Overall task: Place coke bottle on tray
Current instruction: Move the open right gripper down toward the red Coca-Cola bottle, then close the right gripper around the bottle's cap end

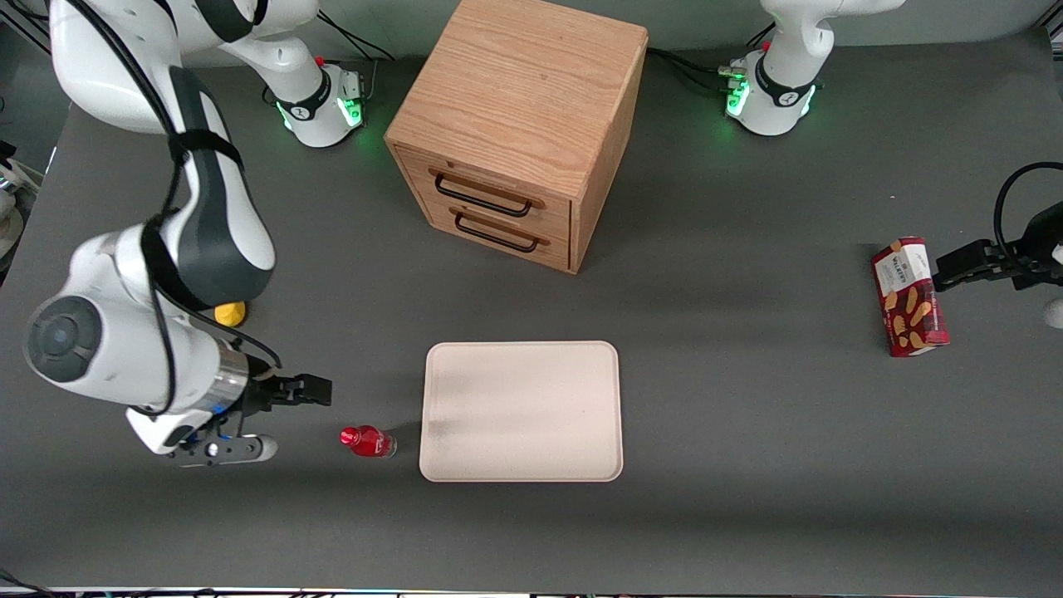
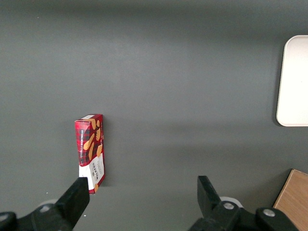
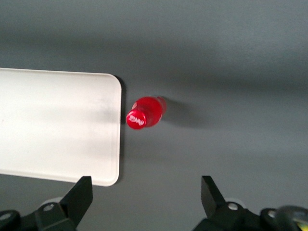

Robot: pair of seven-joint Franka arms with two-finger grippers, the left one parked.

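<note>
The gripper point(image 1: 278, 418) hangs with fingers spread wide and nothing between them, toward the working arm's end of the table. The bottle point(image 1: 366, 441) stands on the table just beside the bare tray point(image 1: 521, 411).

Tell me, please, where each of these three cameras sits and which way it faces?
Front view: high, facing the robots, looking down on the table, cabinet, both arms.
Right wrist view: on the working arm, looking down past the open gripper at the coke bottle beside the tray.
Left wrist view: looks down at the biscuit box.
All share the tray.
</note>
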